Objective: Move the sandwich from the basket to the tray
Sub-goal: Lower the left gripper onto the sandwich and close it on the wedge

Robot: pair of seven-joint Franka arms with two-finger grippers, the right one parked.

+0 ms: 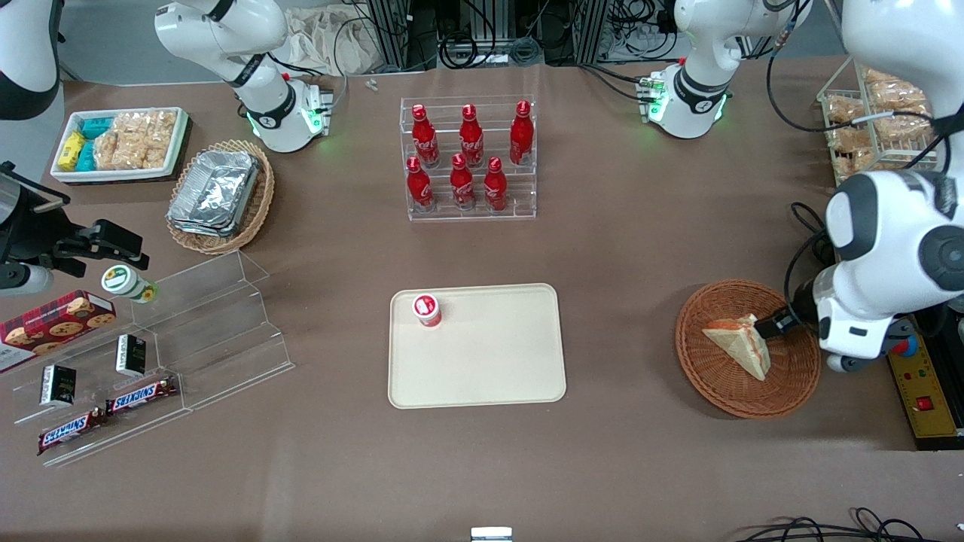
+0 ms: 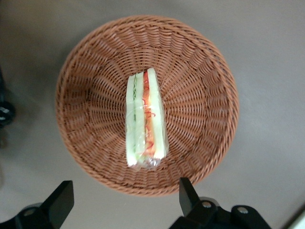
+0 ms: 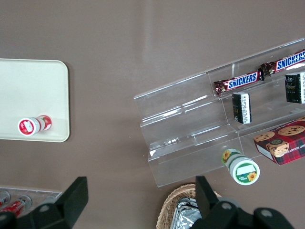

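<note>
Since the tool (image 2: 121,200) hangs wide open above the sandwich (image 2: 145,119) in the basket (image 2: 200,86), I'd drop straight down and pinch its flat bread faces gently.

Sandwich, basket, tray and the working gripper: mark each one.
sandwich (image 2: 145,119), left wrist view, on its filling edge.
basket (image 1: 723,391), front view, on bare woven wall.
tray (image 1: 497,354), front view, on its bare floor.
gripper (image 2: 125,199), left wrist view, between its open fingertips, above the basket.
</note>
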